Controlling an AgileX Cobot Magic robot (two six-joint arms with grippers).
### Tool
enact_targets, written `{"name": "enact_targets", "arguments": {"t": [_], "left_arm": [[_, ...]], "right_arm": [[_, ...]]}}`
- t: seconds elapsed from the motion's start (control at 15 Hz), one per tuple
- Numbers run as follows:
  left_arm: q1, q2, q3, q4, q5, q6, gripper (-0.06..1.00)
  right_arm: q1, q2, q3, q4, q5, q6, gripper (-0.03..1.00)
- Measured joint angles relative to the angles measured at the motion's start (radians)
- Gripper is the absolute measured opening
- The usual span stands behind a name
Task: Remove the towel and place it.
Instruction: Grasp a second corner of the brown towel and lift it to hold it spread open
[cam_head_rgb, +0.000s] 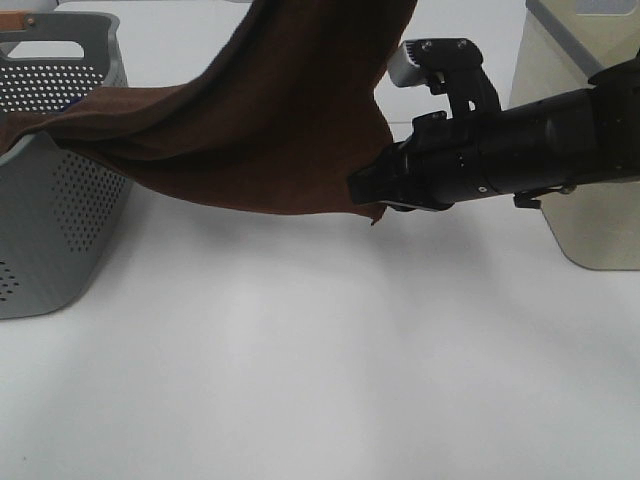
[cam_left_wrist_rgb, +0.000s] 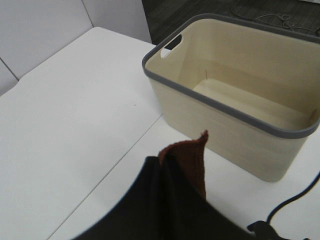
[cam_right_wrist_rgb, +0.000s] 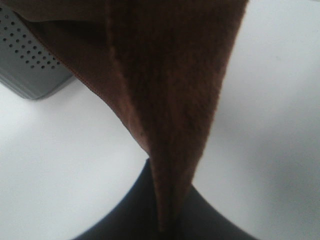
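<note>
Brown and plush, the towel (cam_head_rgb: 290, 110) was hanging in the air above the white tabletop (cam_head_rgb: 300, 380), between two baskets and clear of the surface. One end of it lay over the rim of the grey basket (cam_head_rgb: 70, 210) with the small holes, which stood at the left edge of the tabletop. From there the cloth went up toward the far edge and left the high view at the top. Its lower hem sagged in a curve over the middle of the tabletop.

The right pincer (cam_head_rgb: 358, 190) reached in from the right edge on its black arm. It was closed tight on the lower corner of the towel, with a small tip of cloth sticking out beneath it. From the right wrist, the cloth was seen narrowing to a fold that ran straight into the closed jaws.

The left pincer (cam_left_wrist_rgb: 167, 161) was not seen from above. Its own wrist view showed it closed as well, with another corner of the towel pinched in it. A reddish-brown point of cloth stood out past the dark fingers. Beyond that corner stood the cream basket (cam_left_wrist_rgb: 225, 135) with a grey rim, near the right edge of the tabletop.
</note>
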Motion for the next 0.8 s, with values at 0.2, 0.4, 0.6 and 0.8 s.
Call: {"name": "enact_targets", "arguments": {"t": [0.2, 0.4, 0.6, 0.8], "left_arm": [[0.0, 0.043, 0.0, 0.148, 0.005, -0.129, 0.0], [0.0, 0.087, 0.0, 0.26, 0.054, -0.255, 0.0], [0.013, 0.118, 0.0, 0.274, 0.143, -0.328, 0.0], [0.084, 0.146, 0.0, 0.192, 0.131, -0.384, 0.0]], "right_arm": [[0.0, -0.017, -0.008, -0.349, 0.061, 0.405, 0.0], [0.0, -0.018, -0.079, -0.778, 0.193, 0.867, 0.0], [0.0, -0.022, -0.262, -1.403, 0.466, 1.485, 0.0], [0.0, -0.028, -0.378, -1.646, 0.569, 1.653, 0.0]]}}
